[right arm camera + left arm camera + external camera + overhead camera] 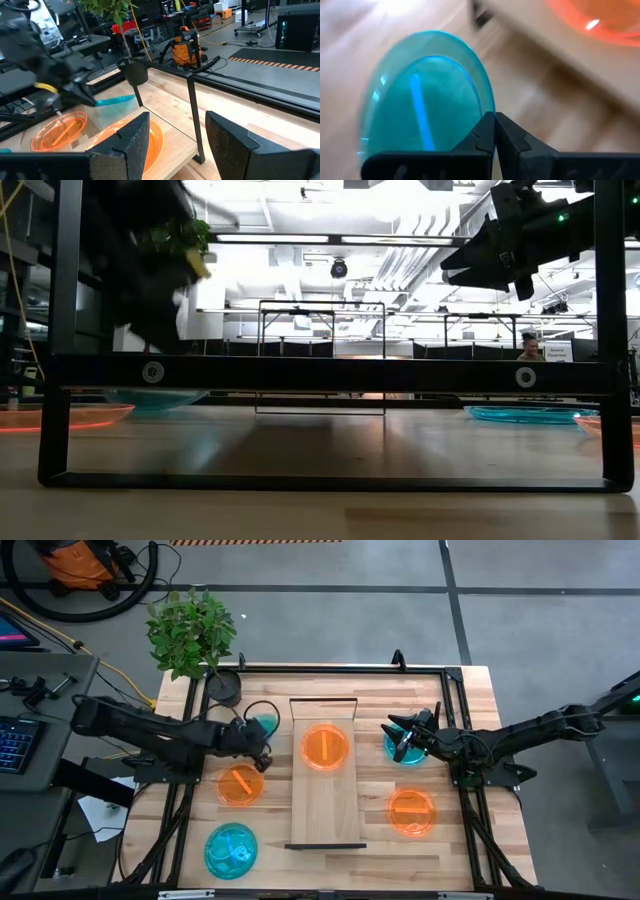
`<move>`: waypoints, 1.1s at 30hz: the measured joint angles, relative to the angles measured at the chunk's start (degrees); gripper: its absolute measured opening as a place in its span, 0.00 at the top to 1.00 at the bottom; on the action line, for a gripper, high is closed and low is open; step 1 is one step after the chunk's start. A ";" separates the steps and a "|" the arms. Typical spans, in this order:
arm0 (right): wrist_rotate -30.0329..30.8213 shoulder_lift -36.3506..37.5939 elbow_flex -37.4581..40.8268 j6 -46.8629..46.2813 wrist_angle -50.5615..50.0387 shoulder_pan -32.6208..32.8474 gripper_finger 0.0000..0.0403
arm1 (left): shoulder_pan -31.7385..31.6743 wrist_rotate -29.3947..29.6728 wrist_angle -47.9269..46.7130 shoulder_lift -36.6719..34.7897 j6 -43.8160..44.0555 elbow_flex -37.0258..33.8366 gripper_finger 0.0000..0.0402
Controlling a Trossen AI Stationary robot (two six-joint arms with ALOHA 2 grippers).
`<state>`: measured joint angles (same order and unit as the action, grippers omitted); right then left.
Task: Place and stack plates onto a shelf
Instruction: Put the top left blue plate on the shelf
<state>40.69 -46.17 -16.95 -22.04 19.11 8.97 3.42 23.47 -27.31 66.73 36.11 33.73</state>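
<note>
My left gripper (262,743) is shut on a cyan plate (265,725) just left of the shelf's far end. The shelf (323,810) lies down the table's middle, and one orange plate (325,747) rests flat on it. My right gripper (177,145) is open and hovers high above a second cyan plate (405,752), which lies on the table right of the shelf. Also flat on the table are an orange plate (240,783) and a cyan plate (230,850) on the left, and an orange plate (411,811) on the right. My left gripper pinches the cyan plate's rim (487,107) between its two fingers, coming from the table's left side. In the right wrist view the plate (115,101) shows edge-on, lifted clear of the table and roughly level.
A potted plant (222,685) stands at the table's far left corner, close behind my left gripper. A dark metal frame (455,700) runs around the tabletop. The shelf's near half (323,825) is bare wood.
</note>
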 joint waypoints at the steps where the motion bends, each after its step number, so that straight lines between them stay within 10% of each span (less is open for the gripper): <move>1: 0.00 0.00 0.00 0.00 0.00 0.00 0.56 | 1.65 0.90 0.10 -0.65 -0.67 0.87 1.00; 14: -0.24 0.00 0.00 -0.46 -0.03 0.00 0.56 | 23.79 14.62 5.27 5.43 -22.80 14.83 1.00; 23: -0.35 0.00 0.00 -0.66 -0.17 0.00 0.56 | 29.16 -2.19 27.09 14.71 -53.79 15.35 1.00; 33: -0.42 0.00 0.00 -0.44 -1.02 0.00 0.56 | 24.27 -12.20 30.21 21.06 -57.70 15.35 1.00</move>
<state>40.27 -46.17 -16.95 -22.48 18.09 8.97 27.69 11.27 2.90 87.79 -21.59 49.08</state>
